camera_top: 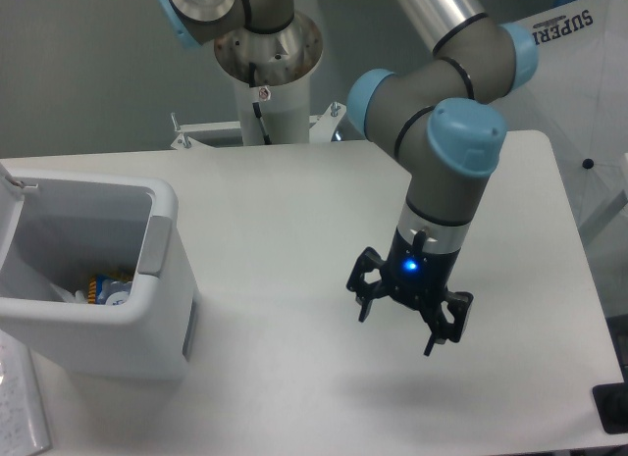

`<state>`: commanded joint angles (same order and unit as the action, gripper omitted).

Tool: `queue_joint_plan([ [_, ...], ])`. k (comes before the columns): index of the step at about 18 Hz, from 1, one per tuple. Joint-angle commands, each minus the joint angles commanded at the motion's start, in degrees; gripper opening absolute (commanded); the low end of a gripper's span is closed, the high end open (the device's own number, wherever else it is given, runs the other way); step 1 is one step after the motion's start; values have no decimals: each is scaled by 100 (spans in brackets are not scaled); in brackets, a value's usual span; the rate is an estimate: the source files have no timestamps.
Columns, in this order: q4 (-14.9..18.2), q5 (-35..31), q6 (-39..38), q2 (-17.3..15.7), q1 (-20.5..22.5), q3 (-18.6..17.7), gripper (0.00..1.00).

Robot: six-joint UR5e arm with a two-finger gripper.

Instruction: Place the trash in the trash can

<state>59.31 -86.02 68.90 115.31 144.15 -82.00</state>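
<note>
Fixed camera: gripper (397,330) hanging above the white table (294,230), right of centre, fingers spread wide, grasping nothing, blue light glowing on its body. Well apart at the left edge, the trash can (147,309), blue snack packet (108,286) lying down inside. Foil and bottle impossible to make out.

Tool (396,328) pointing down, fingers spread apart, empty, blue light lit
</note>
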Motion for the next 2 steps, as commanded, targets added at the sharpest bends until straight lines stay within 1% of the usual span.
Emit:
queue_joint_plan([
  [1,80,-194,9,9,-44,0,100],
  [2,89,-283,9,9,-97,0,100],
])
